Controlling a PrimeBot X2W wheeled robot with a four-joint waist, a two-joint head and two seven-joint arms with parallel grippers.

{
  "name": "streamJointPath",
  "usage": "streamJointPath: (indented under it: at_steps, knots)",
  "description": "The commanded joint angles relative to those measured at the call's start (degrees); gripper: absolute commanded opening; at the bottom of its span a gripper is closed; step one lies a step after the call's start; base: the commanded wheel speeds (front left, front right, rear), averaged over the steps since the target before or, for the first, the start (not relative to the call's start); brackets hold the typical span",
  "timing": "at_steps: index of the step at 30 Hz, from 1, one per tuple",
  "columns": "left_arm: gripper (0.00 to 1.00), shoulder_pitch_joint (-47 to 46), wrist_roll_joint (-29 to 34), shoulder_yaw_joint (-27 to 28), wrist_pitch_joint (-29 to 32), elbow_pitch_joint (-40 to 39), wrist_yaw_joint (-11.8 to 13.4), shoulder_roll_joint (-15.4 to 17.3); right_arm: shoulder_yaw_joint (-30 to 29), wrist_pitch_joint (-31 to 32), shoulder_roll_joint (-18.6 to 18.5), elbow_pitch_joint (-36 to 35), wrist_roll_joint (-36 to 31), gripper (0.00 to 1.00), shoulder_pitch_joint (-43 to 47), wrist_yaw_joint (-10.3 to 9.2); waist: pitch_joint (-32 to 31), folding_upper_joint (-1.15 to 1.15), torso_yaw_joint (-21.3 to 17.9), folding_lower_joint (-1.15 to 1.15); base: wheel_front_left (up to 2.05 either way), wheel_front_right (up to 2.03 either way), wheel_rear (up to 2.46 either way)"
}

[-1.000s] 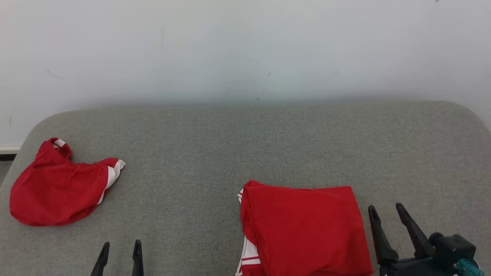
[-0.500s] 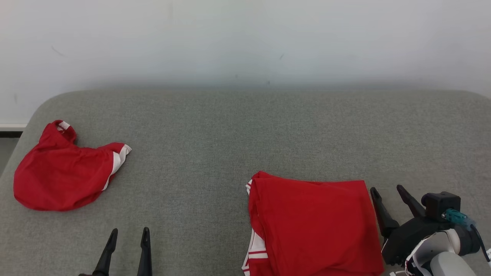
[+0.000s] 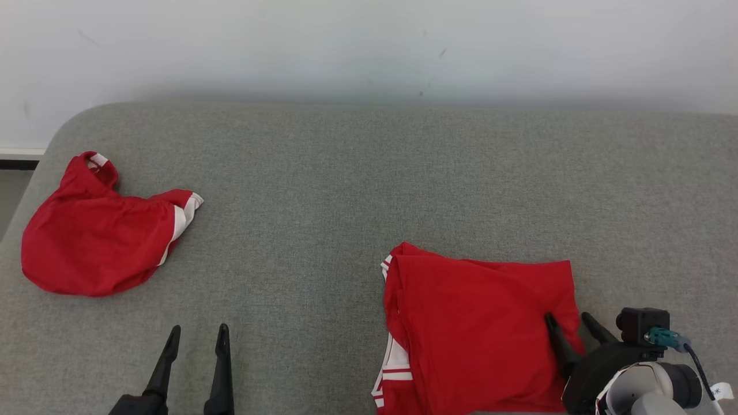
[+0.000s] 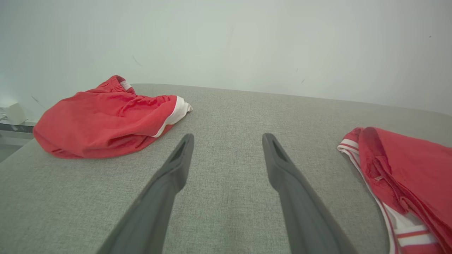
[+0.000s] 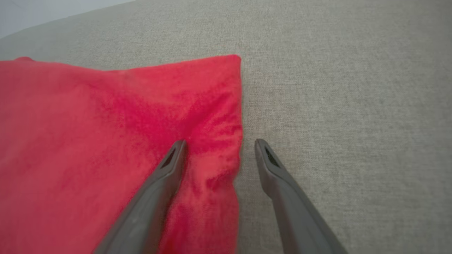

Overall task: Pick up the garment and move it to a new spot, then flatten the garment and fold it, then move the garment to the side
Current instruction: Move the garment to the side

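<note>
Lying on the rough grey worktop (image 3: 346,173), the red garment (image 3: 478,323) makes a soft square. Spread apart, the right tool (image 3: 567,317) straddles its edge; the left tool (image 3: 199,328) is apart too.

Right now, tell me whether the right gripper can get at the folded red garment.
Probably yes. The right gripper stands open astride the folded red garment's right edge, one finger over the cloth, the other over the bare grey surface; nothing blocks it.

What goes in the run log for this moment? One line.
right gripper: open, straddling right edge of folded garment | left gripper: open, empty | crumpled garment: far left
</note>
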Motion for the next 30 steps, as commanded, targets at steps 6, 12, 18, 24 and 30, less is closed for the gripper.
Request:
streamJointPath:
  at_steps: [6, 12, 18, 24, 30]
  knots:
    - [1.00, -0.80, -0.48, -0.05, -0.20, -0.10, 0.50, -0.14, 2.92, 1.97, 0.59, 0.71, 3.29, 0.29, 1.55, 0.03, 0.34, -0.01, -0.37, -0.01, 0.00, 0.00, 0.00]
    - [1.00, -1.59, -0.60, -0.27, -0.20, -0.33, 0.80, -0.16, 5.10, 2.56, -0.39, -0.41, 5.96, 0.00, -1.80, 0.03, 1.68, -0.01, -0.72, -0.01, 0.00, 0.00, 0.00]
    - [1.00, -3.65, -0.78, -0.95, -0.20, -1.32, 0.94, -0.17, 5.82, 1.98, -3.59, -0.30, 6.82, 0.00, -10.78, 0.03, 5.33, -0.01, -1.15, -0.01, 0.00, 0.00, 0.00]
    - [1.00, -7.49, -0.77, -2.40, -0.20, -2.89, 0.96, -0.18, 5.43, 2.20, -8.00, 1.84, 7.58, 0.00, -21.82, 0.03, 12.34, -0.01, -1.81, -0.01, 0.00, 0.00, 0.00]
    - [1.00, -12.13, 0.73, -3.02, -0.19, -5.49, 0.61, 0.10, 5.29, 1.55, -14.04, 3.70, 8.81, 0.00, -31.07, 0.03, 20.78, -0.01, -5.21, -0.01, 0.00, 0.00, 0.00]
